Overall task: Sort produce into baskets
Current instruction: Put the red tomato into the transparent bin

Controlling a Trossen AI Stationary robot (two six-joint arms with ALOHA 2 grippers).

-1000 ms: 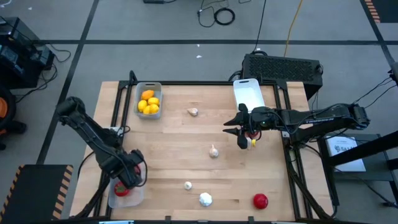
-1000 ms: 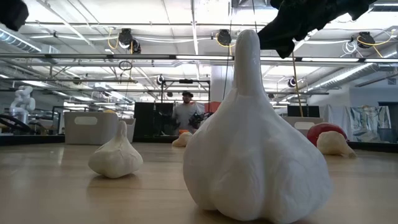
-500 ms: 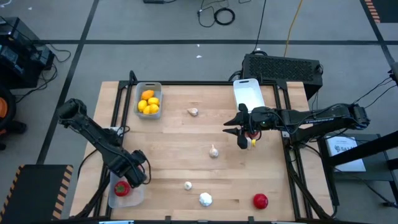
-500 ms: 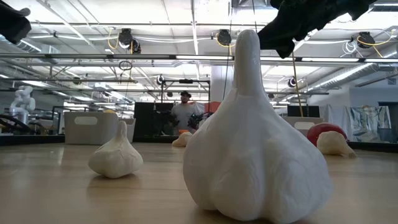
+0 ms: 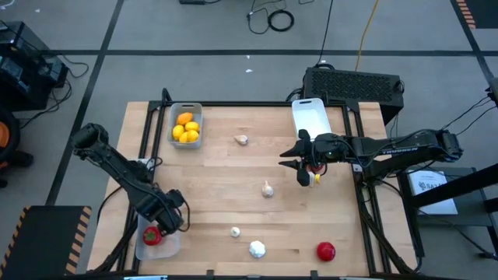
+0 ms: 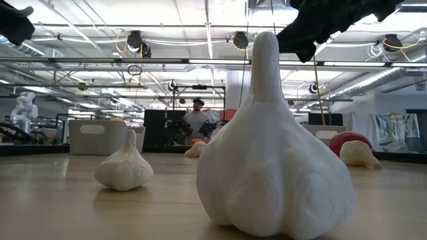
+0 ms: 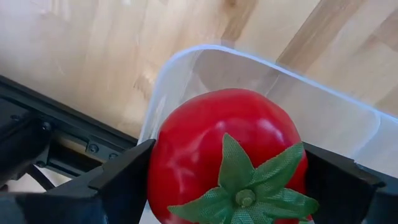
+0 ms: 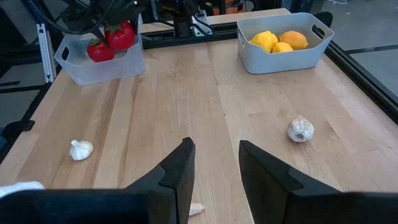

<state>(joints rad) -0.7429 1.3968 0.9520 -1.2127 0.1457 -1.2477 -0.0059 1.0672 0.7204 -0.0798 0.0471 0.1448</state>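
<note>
My left gripper [image 5: 159, 225] is at the near left corner, over the clear tray [image 5: 144, 250], with a glossy red tomato [image 7: 230, 162] between its fingers. A second red piece [image 8: 98, 51] lies in that tray. The grey basket [image 5: 186, 109] at the far left holds several yellow-orange lemons [image 5: 187, 128]. The white tray [image 5: 310, 117] stands at the far right. Several garlic bulbs [image 5: 268, 189] [image 5: 257, 249] and a red tomato [image 5: 325, 250] lie on the table. My right gripper [image 5: 299, 167] hangs open and empty at mid right. My left gripper pinches the tomato by its two opposite sides [image 7: 160, 177], one finger [image 7: 118, 180] on each. The green calyx [image 7: 239, 186] faces the wrist. The fingers slant down toward the near left corner. The tomato sits over the clear tray; I cannot tell whether it rests on the floor.
A black box [image 5: 354, 84] stands beyond the far right edge. Black rails [image 5: 366, 210] frame the table's sides. In the low view, a large garlic bulb [image 6: 273, 167] stands close, a smaller one [image 6: 124, 170] to its left. A person [image 6: 198, 120] stands far behind.
My left gripper has shifted a little toward the table's far right while staying over the clear tray, so more of the red tomato shows from above. My right arm has kept still.
</note>
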